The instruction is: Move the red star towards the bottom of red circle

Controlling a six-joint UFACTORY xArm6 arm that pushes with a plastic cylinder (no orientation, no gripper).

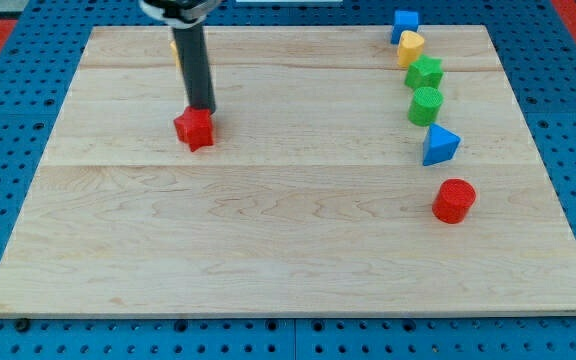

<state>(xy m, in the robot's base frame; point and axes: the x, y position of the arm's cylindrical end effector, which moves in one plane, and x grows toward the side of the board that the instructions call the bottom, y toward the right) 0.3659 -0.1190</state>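
Note:
The red star (195, 129) lies on the wooden board at the view's upper left. My tip (201, 109) stands right at the star's top edge, touching or nearly touching it. The red circle (454, 200) lies far off at the view's right, lower than the star. A wide stretch of board separates the two.
Above the red circle a column of blocks runs up the right side: a blue triangle (439, 145), a green circle (426, 105), a green star (425, 73), a yellow block (410, 47) and a blue block (404, 24). A yellow block (174, 49) peeks out behind the rod.

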